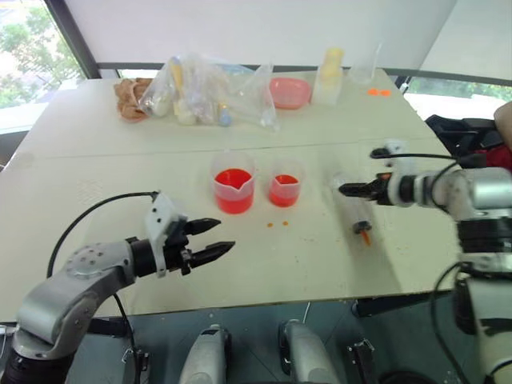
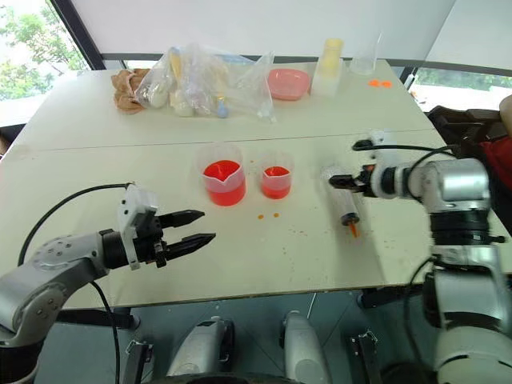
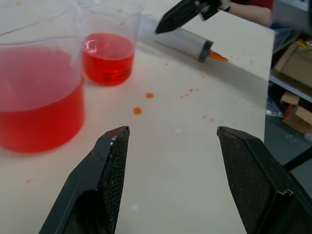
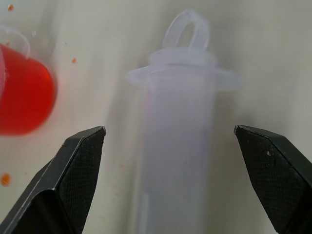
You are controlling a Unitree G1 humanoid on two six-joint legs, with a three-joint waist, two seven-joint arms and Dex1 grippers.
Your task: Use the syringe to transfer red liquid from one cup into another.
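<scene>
Right gripper [image 4: 168,141] hangs over the syringe [image 2: 346,206], jaws spread wide either side of the barrel and gripping nothing; the syringe lies flat on the table [image 2: 280,264], out at three o'clock from the smaller cup [image 2: 275,181], orange tip towards the robot. Left gripper [image 2: 190,228] waits released at seven o'clock from the spouted cup [image 2: 223,178]. Red liquid [image 3: 34,97] sits in both cups, so this looks like either a pick-up or a set-down; if the former, closing squarely on the barrel comes next.
</scene>
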